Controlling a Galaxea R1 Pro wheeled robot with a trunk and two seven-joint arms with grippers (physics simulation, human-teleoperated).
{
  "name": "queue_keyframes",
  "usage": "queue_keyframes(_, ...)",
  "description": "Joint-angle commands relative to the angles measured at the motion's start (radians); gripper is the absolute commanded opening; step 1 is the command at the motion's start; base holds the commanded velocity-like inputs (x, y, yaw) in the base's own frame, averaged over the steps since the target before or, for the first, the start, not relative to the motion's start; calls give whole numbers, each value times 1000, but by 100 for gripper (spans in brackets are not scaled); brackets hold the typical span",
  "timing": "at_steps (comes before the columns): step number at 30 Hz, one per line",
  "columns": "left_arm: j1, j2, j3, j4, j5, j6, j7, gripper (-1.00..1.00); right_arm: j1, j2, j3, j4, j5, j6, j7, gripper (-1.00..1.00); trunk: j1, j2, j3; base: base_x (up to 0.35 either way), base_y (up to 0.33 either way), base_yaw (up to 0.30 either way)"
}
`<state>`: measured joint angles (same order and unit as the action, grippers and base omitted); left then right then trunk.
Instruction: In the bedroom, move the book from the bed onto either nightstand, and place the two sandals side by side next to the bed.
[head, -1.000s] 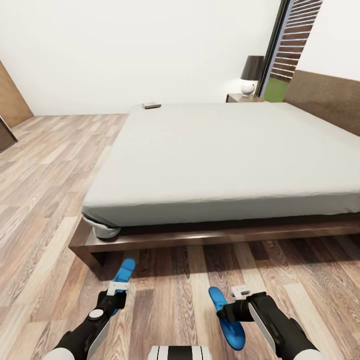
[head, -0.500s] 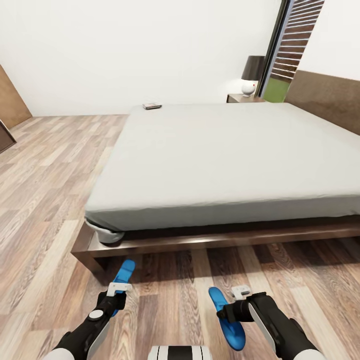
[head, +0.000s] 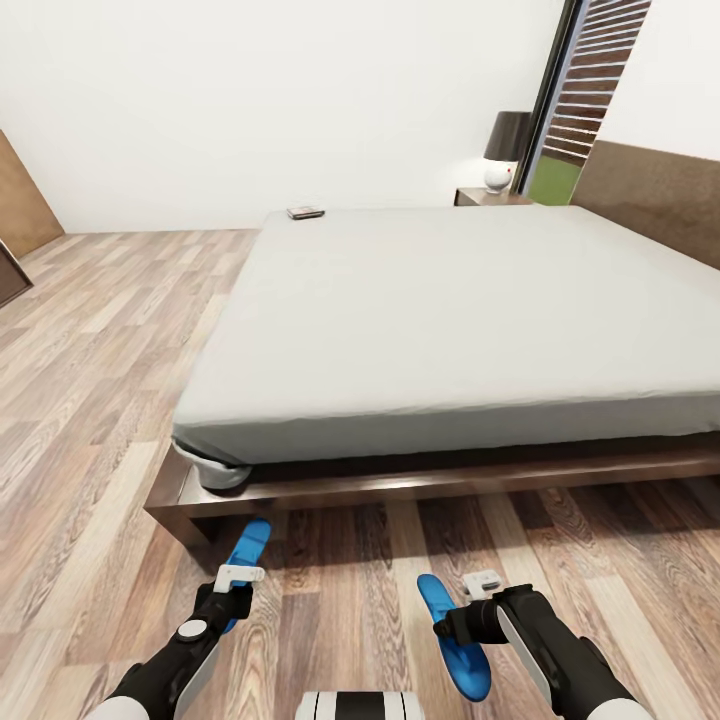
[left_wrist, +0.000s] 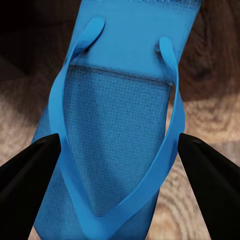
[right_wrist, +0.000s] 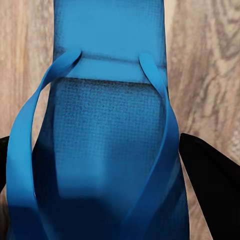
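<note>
each gripper, left (head: 240, 578) and right (head: 470, 600), grips a sandal (head: 248, 545) (head: 455, 640) above the floor; neither is placed. book (head: 304, 212) lies on the bed (head: 450, 300), unmoved.

I see a light wood-plank floor (head: 90, 400) spreading ahead, meeting a plain white wall (head: 250, 100). In the far right corner, a lamp (head: 503, 150) with a dark shade and a round white base stands beside a tall black-framed window (head: 570, 100) crossed by brown slats. A brown wooden door (head: 20, 200) edges my left.
</note>
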<state>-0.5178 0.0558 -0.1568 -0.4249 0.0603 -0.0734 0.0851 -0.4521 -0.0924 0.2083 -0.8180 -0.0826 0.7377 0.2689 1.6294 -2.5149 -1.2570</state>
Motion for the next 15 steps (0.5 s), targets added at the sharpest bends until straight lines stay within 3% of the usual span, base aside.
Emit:
queue_keyframes(1, -1, 1, -8, 0, 6, -3, 7, -100, 0, -1, 3, -1, -8, 5, -3, -100, 0, 0, -1, 0, 0, 0)
queue_keyframes(15, -2, 1, -5, 2, 10, -1, 8, -100, -2, -2, -3, -4, -9, 4, -3, -100, 5, -3, -47, 0, 0, 0)
